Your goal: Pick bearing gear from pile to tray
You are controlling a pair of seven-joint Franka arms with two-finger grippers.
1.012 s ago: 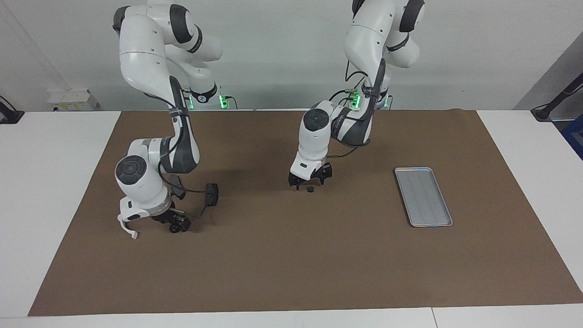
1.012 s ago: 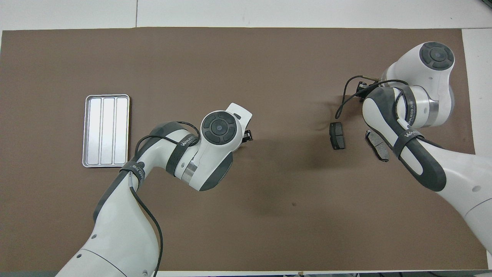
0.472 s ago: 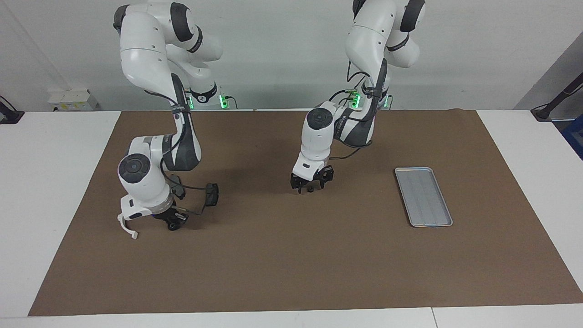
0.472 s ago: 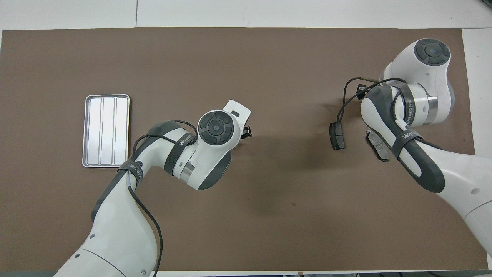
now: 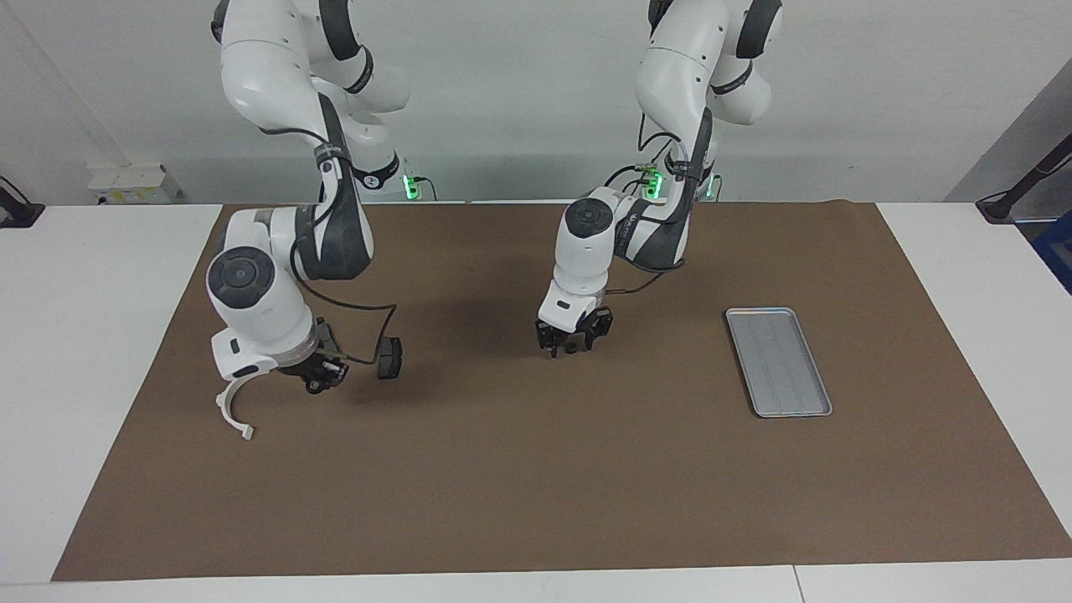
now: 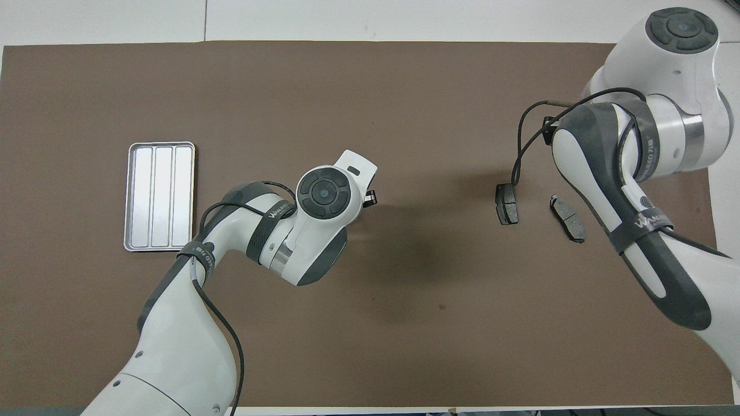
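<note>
Left hand (image 5: 572, 342) is down at the brown mat (image 5: 536, 502) in the middle of the worktop, set around a small black round part (image 5: 571, 349). I cannot tell whether the hand has closed on the part. From overhead the arm's own wrist covers the part, and only a dark tip of the hand pokes out past it.

Right hand (image 5: 322, 381) hangs above the mat toward the right arm's end. It is clamped on what looks like a second black round piece (image 5: 314, 387), tiny and dark against the hand.

A white half-ring (image 5: 232, 410) lies on the mat just beside and under that hand. A dark grey brake pad (image 5: 389, 357) lies near it, toward the middle of the worktop. A loop of the right arm's black cable (image 5: 368, 307) droops down to this pad. The second brake pad (image 6: 567, 218) lies beside the first, toward the right arm's end, and shows clearly only from above.

The silver tray (image 5: 779, 362), ribbed and low-rimmed, sits toward the left arm's end. It is well apart from both hands, with bare mat between it and the left hand.
</note>
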